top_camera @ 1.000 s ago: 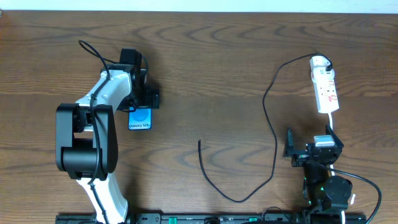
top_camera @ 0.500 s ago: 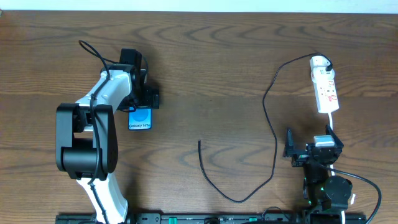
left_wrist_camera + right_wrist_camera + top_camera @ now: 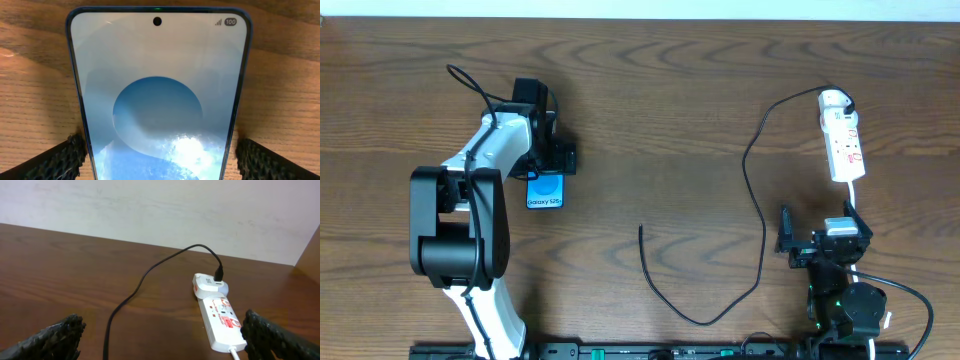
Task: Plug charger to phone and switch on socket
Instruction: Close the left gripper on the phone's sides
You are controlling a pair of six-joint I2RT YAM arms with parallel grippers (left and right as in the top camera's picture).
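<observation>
The phone point(image 3: 546, 190) lies flat on the wooden table at the left, blue screen up; it fills the left wrist view point(image 3: 157, 100). My left gripper point(image 3: 547, 172) point(image 3: 159, 162) is open with one finger on each side of the phone, a thin gap on both sides. The charger, a thin black cable point(image 3: 760, 215), runs from its loose tip point(image 3: 641, 228) to its black plug point(image 3: 847, 100) point(image 3: 218, 273), which is seated in a white charger brick on the white socket strip point(image 3: 844, 145) point(image 3: 222, 325). My right gripper point(image 3: 825, 234) point(image 3: 162, 340) is open and empty, just in front of the strip.
The strip's white cord point(image 3: 853, 195) runs toward my right arm. A pale wall point(image 3: 160, 210) stands behind the table's far edge. The cable loops across the table between the two arms.
</observation>
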